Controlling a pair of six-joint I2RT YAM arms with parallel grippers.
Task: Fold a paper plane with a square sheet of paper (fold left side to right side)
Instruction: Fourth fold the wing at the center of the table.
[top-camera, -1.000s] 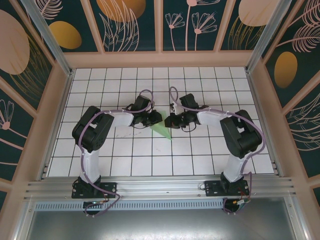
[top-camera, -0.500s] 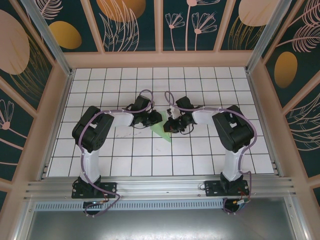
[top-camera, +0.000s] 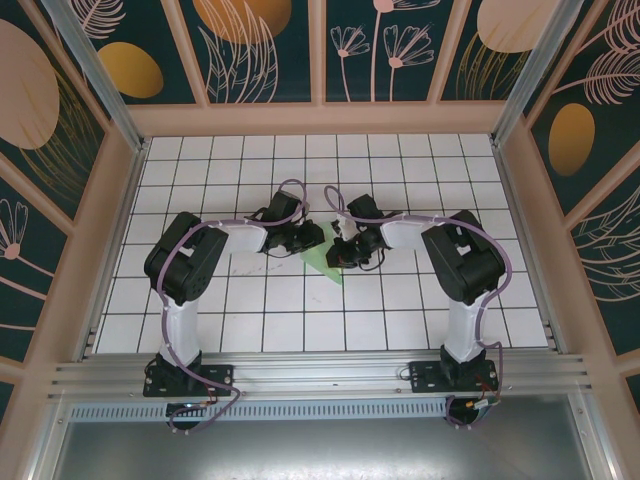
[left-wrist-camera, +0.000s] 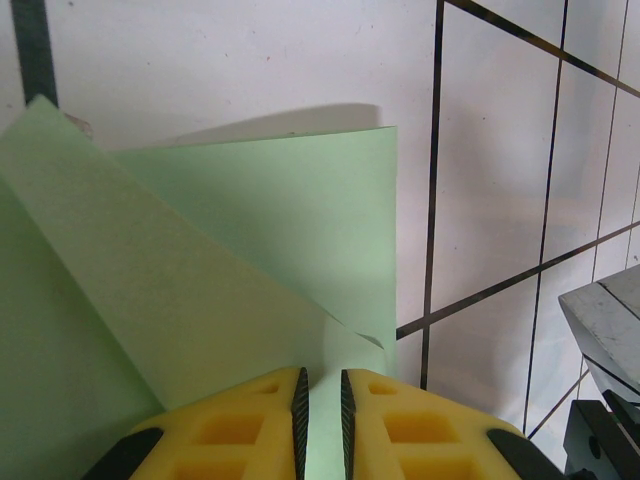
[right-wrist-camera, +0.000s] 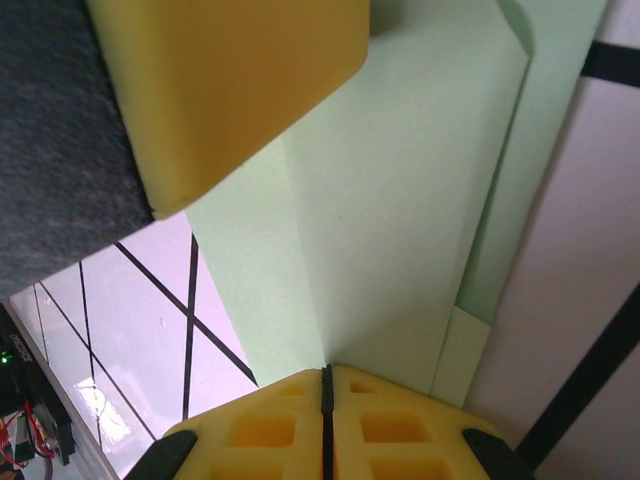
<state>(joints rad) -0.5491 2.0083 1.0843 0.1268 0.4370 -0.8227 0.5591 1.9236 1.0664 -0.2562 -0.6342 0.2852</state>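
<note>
- The sheet of paper (top-camera: 325, 264) lies flat on the white gridded table (top-camera: 400, 300), near the middle and between the two arms. It is no longer a plain square. From above it reads as a small pale green wedge narrowing to a point toward the near edge.
- In the left wrist view, the sheet of paper (left-wrist-camera: 250, 250) shows one layer folded at a slant over another, with a crease running diagonally and a small corner turned up near the fingers.
- In the right wrist view, the sheet of paper (right-wrist-camera: 400, 200) shows long overlapping layers with stepped edges. I judge the folding to be partly done and not yet a finished dart.
- The left gripper (top-camera: 313, 237) sits at the far-left part of the paper. Its jaws are drawn narrow, and a thin slit of green shows between them (left-wrist-camera: 320, 395). I cannot tell whether a layer is nipped there. One of its fingers (right-wrist-camera: 230, 80) lies over the paper, probably to pin it so the layers do not slide.
- The right gripper (top-camera: 343, 252) comes in from the other side with its jaws nearly closed, at the paper's edge. Nearly closed this way it makes a blunt tip, which suits pressing a crease or pushing a flap better than picking anything up.
</note>
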